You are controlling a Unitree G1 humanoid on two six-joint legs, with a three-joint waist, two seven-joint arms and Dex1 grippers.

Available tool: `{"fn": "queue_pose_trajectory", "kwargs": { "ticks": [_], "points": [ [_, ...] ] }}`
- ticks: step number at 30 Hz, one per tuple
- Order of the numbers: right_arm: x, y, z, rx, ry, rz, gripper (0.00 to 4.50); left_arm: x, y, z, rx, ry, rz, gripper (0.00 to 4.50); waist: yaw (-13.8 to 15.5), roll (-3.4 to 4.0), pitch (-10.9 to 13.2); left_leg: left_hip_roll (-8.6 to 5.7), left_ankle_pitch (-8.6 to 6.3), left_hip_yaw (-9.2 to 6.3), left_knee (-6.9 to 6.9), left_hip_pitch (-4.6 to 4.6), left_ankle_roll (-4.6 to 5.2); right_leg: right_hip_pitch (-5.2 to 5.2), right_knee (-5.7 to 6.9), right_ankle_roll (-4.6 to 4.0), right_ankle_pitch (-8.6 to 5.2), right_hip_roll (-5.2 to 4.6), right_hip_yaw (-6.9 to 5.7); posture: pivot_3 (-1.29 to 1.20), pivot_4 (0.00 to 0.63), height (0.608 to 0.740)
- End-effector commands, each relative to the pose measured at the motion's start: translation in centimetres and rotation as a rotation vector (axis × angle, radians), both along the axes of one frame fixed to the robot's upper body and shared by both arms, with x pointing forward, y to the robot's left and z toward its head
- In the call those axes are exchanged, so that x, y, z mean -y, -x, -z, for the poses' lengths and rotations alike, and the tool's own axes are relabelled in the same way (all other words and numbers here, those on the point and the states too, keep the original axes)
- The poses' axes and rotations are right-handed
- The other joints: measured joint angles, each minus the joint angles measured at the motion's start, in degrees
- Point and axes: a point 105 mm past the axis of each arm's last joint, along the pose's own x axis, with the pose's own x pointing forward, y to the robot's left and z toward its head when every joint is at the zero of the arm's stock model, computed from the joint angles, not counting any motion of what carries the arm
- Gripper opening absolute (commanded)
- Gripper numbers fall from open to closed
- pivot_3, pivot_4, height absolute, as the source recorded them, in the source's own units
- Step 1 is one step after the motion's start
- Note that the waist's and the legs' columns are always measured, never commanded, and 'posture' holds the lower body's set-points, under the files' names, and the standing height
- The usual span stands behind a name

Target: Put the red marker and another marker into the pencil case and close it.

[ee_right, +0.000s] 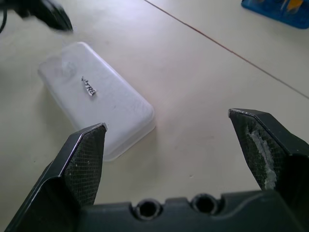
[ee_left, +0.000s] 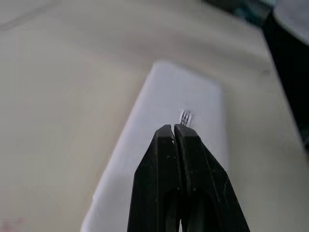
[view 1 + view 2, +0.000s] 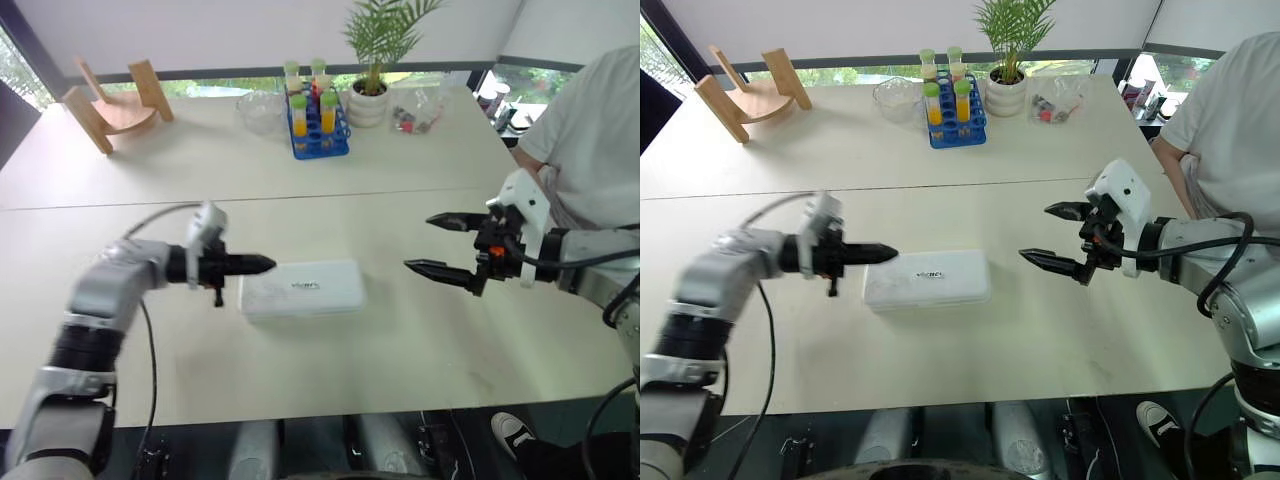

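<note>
On the pale table (image 3: 420, 360) the white pencil case (image 3: 302, 289) lies flat, lid down and apparently shut, with no marker to be seen outside it. The left gripper (image 3: 262, 264), fingers pressed together and empty, hangs at the case's left end, tips just above the lid edge. The right gripper (image 3: 430, 243), fingers spread wide and empty, hovers well apart off the case's right end. The risk: if the lid never latched, a nudge from the closed left fingers could slide the light case or pop it open.
</note>
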Motion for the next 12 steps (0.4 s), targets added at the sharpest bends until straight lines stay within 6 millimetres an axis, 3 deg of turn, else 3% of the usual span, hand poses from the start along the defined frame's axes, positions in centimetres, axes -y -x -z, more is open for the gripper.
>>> {"fn": "queue_pose_trajectory", "kwargs": {
  "ticks": [1, 6, 12],
  "points": [
    [0.2, 0.4, -0.3, 0.025, 0.024, -0.018, 4.50, -1.0, 2.5, -1.9, 0.031, -0.002, -0.006, 0.03, -0.1, 0.12, 0.0, -0.03, 0.00, 0.05, -0.01, 0.01, 0.00, 0.01, -0.03, 0.00, -0.06, -0.04, 0.03, 0.00, 0.150, 0.740],
    [0.7, 0.9, 0.6, -0.021, 0.046, -0.044, 4.50, -3.5, 5.4, -2.3, 0.040, -0.069, -0.122, 0.03, -0.4, -0.02, 0.1, -0.06, -0.10, 0.07, -0.04, 0.03, 0.16, 0.02, -0.08, 0.02, -0.12, -0.11, 0.07, 0.00, 0.150, 0.740],
    [1.1, 1.3, 0.9, -0.062, 0.056, -0.087, 4.50, -4.4, 8.4, -2.4, 0.025, -0.100, -0.191, 0.03, -0.2, -0.04, 0.1, -0.06, -0.06, 0.09, 0.04, 0.13, 0.09, 0.14, -0.08, -0.01, -0.13, -0.12, 0.08, 0.00, 0.150, 0.740]
  ]
}}
